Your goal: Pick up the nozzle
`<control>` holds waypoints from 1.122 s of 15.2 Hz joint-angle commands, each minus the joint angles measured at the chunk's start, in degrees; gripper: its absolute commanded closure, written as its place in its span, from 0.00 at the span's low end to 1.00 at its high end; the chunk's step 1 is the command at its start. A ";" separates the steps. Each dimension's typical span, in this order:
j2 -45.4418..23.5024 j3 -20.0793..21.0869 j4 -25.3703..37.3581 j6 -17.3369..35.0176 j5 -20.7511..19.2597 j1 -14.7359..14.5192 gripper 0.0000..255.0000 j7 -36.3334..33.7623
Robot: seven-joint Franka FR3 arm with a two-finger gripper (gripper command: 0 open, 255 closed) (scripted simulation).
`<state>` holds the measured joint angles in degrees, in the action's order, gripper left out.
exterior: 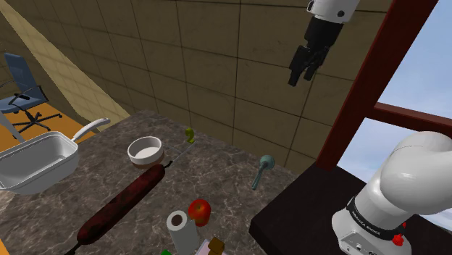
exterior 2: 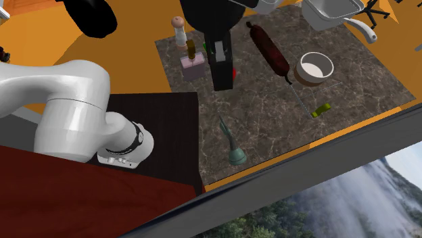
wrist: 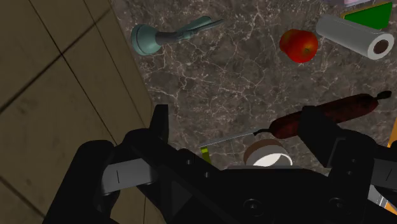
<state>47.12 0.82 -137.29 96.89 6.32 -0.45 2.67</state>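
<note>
1 pincer [exterior: 301, 77] spread, high over counter [exterior: 217, 177], teal nozzle [exterior: 262, 170] near its edge

1. In the shoulder view we look from beside the white arm's rounded base [exterior: 395, 192] and its dark box stand [exterior: 290, 217], both close at the lower right. We face down and across the dark marbled stone counter [exterior: 217, 174] toward the tan tiled wall [exterior: 217, 65].
2. In the second exterior view we look from high overhead, almost straight down. The arm's base is near us at the left, the counter lies beyond it, and the whole picture is rolled.
3. In the wrist view we look down past the black jaws from well above the counter, where it meets the wall.
4. All three views share the counter with the teal funnel-shaped nozzle [exterior: 262, 168], the round white bowl [exterior: 145, 150] and the long dark red sausage [exterior: 123, 203].
</note>
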 commanded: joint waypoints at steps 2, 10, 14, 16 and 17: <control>0.04 0.74 -1.93 2.03 0.01 0.40 0.00 -1.23; -3.39 7.08 -14.77 19.14 0.26 3.69 0.00 -11.56; -8.02 10.59 -19.31 28.49 0.07 5.64 0.00 -17.30; -11.15 12.48 -21.05 33.37 -0.29 6.88 0.00 -20.41; -12.92 13.46 -21.77 35.85 -0.59 7.58 0.00 -22.07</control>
<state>35.12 13.61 -157.78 130.37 6.03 6.41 -17.99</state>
